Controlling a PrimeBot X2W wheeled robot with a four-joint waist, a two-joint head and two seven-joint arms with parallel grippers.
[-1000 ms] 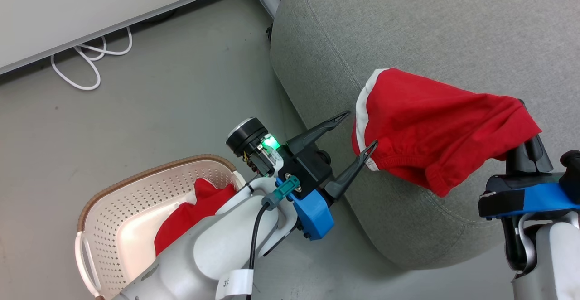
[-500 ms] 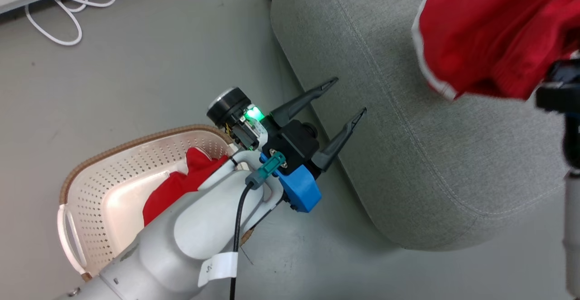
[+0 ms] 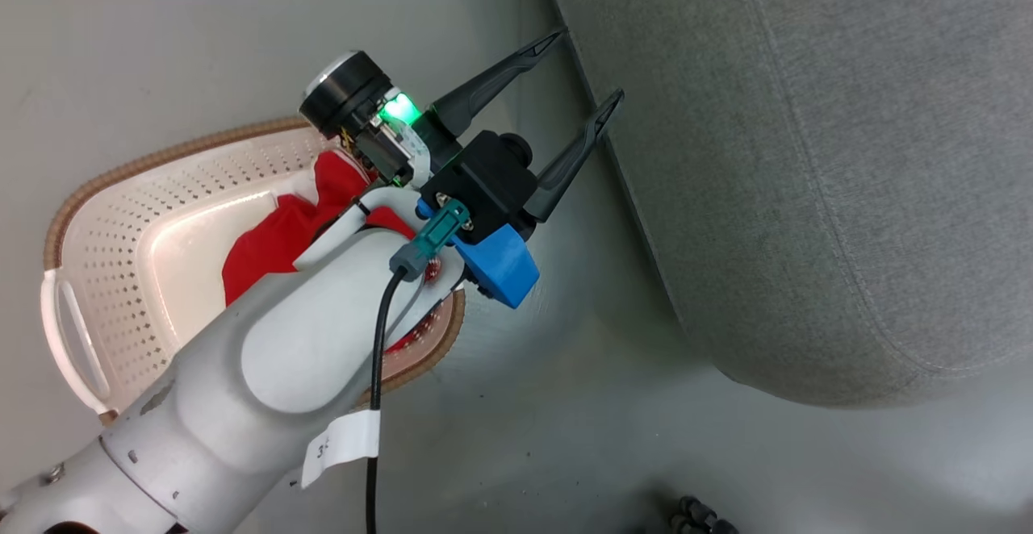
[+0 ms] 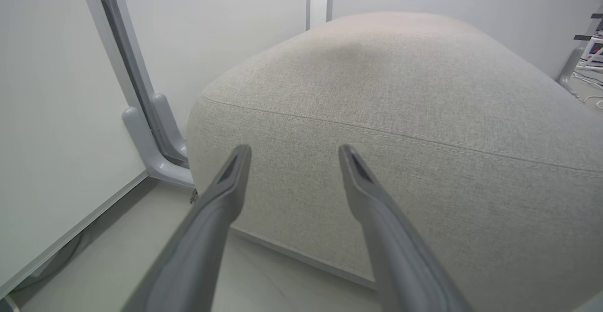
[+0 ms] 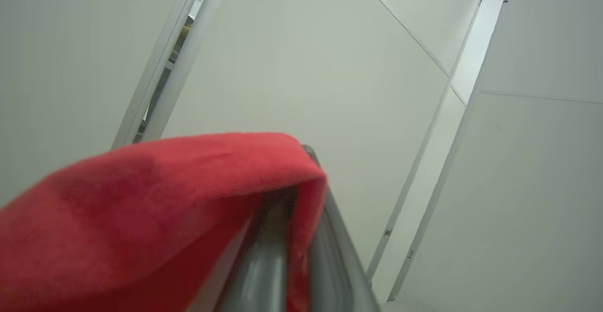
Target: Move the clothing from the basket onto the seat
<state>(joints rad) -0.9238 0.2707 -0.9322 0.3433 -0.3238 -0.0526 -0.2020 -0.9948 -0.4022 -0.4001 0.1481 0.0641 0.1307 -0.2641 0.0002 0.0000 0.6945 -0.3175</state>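
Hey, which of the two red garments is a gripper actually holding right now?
The garment clamped in the shut right gripper, up in the air; the other red garment lies loose in the basket.

left fingers [image 3: 500, 74]: spread wide, empty | right fingers [image 5: 335, 261]: pressed together

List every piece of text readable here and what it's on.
"3": first character on the white tag on the cable; the rest is turned away.
Red digits on the device at the left wrist view's right edge: too small to read.
Nothing else.
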